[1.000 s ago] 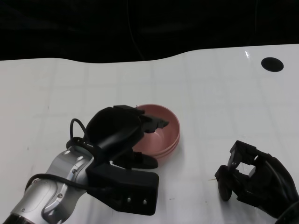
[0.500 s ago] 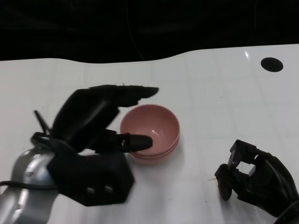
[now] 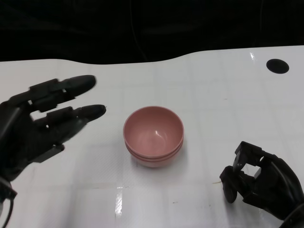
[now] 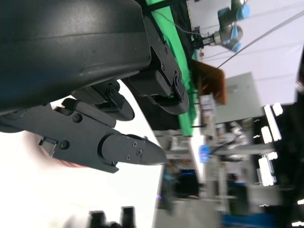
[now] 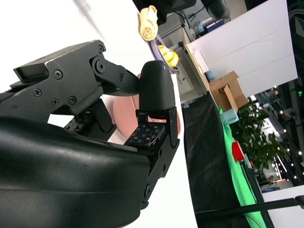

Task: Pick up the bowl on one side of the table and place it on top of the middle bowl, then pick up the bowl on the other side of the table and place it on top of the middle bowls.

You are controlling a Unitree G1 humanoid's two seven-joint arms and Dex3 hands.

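Observation:
A stack of nested pink bowls [image 3: 153, 135] stands upright in the middle of the white table [image 3: 213, 104]. My left hand [image 3: 42, 123] hovers to the left of the stack, apart from it, fingers spread and holding nothing. In the left wrist view the left hand [image 4: 95, 109] shows its fingers apart and nothing between them. My right hand [image 3: 259, 180] hovers near the front right of the table, fingers curled in on nothing, well clear of the bowls. The right wrist view shows the right hand [image 5: 95, 142] with a strip of the pink bowls [image 5: 124, 118] beyond its fingers.
A round black hole [image 3: 277, 65] sits in the table's far right corner. The table's curved back edge [image 3: 142, 61] borders a dark background. No other bowl shows on either side of the stack.
My left hand has drawn back from the top bowl to the left. The bowl stays nested on the stack. The right hand has not moved.

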